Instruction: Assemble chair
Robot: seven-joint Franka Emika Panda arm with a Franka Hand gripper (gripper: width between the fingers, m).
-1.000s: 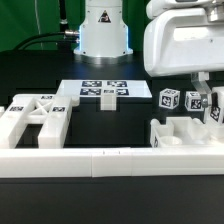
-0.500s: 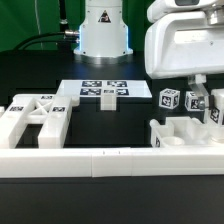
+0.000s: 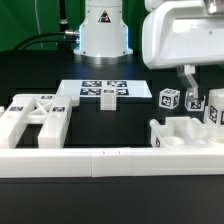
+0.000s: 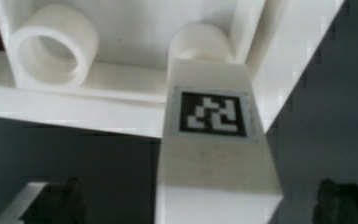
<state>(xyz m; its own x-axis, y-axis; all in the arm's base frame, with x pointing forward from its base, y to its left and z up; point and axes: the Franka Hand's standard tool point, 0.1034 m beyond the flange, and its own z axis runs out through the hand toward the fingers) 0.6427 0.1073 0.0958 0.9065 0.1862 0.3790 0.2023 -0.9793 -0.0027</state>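
The chair is in loose white tagged parts. A slotted frame [image 3: 36, 116] lies at the exterior view's left. A blocky part with holes [image 3: 184, 131] lies at the right, with tagged pieces [image 3: 168, 99] just behind it. My gripper [image 3: 189, 84] hangs over these right-hand parts, mostly hidden by the white arm body. In the wrist view a white bar with one square tag [image 4: 211, 112] runs between my dark fingertips [image 4: 53, 203]. My gripper [image 4: 197, 205] is open and straddles the bar with gaps on both sides. A round hole [image 4: 55, 52] shows in the part beyond.
The marker board [image 3: 103, 90] lies flat on the black table in front of the robot base [image 3: 103, 30]. A long low white border wall [image 3: 110, 160] runs along the near edge, close to both chair parts.
The arm has risen a little. One finger now shows below the arm body. The tagged upright part at the right has turned a little.
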